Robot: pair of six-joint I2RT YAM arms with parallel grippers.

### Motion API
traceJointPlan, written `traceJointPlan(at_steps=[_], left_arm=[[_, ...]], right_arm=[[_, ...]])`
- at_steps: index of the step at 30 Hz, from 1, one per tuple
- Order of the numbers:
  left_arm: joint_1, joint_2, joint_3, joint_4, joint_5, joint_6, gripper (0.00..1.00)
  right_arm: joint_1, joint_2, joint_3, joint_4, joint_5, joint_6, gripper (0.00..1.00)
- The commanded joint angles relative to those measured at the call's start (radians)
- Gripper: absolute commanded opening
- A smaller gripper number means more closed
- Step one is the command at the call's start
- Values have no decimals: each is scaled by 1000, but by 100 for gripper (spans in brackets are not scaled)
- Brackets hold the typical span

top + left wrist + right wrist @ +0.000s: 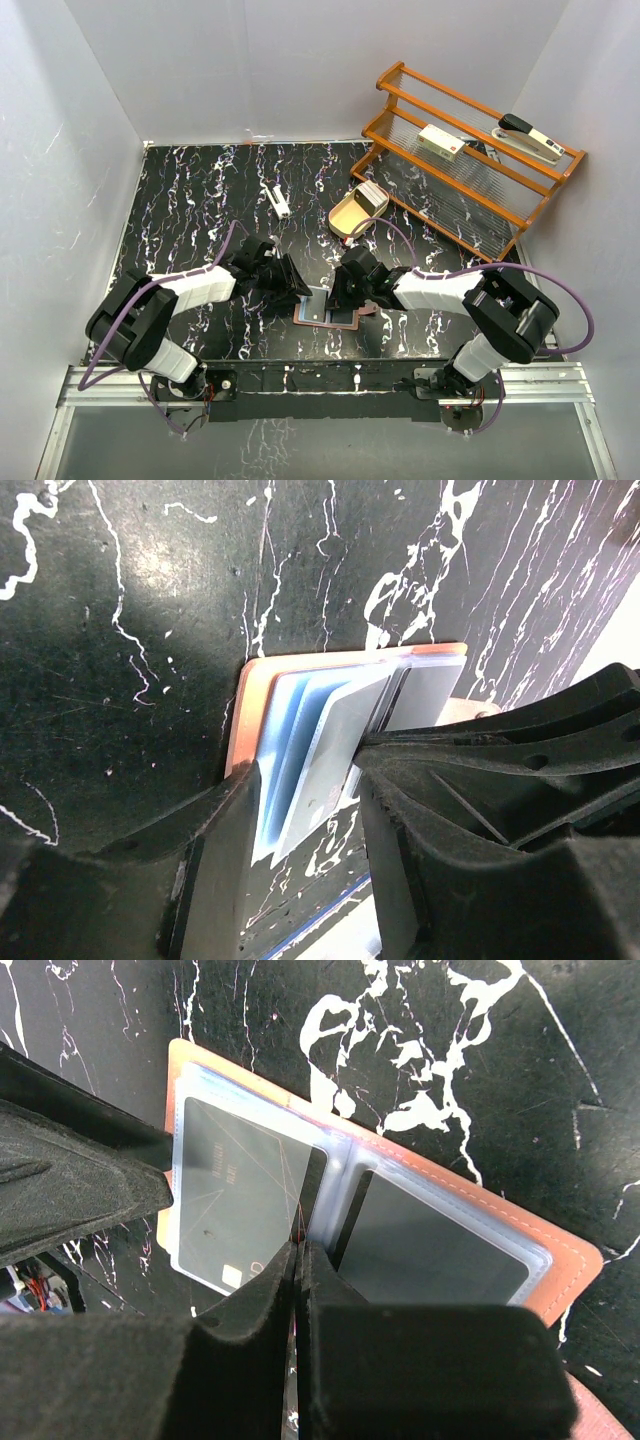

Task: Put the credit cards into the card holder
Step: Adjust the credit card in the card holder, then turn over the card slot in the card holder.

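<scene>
The card holder (pixel 322 312) lies open flat on the black table between my two grippers, salmon-brown outside with clear blue-grey sleeves (pixel 440 1240). A grey card (pixel 335 745) with a gold chip (pixel 231 1276) sits fully in its left sleeve. My left gripper (pixel 296 290) is open, its jaws (pixel 300 850) either side of the left sleeve's edge. My right gripper (pixel 338 295) is shut at the holder's centre fold (pixel 297 1245), pinching a thin sleeve page. More credit cards (pixel 372 196) lie in the tan oval tray (pixel 345 222).
An orange wooden rack (pixel 470 190) stands at the back right, holding a white box with a red mark (pixel 440 142) and a black-and-cream stapler-like item (pixel 530 138). A small white object (pixel 277 202) lies at mid-table. White walls enclose the table.
</scene>
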Motion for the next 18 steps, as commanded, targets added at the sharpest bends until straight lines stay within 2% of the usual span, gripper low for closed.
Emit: traceJointPlan(at_steps=[1,9,18], left_arm=[[4,2,-4,45,20,10,44],[3,6,-14,84,53,-4,40],[3,-43,-7,47,22,12,43]], right_arm=[[1,35,-9,-79,101,-42,0],[1,34,-19,-59,90,-37,0],[1,39,-26,-45,85,-37,0]])
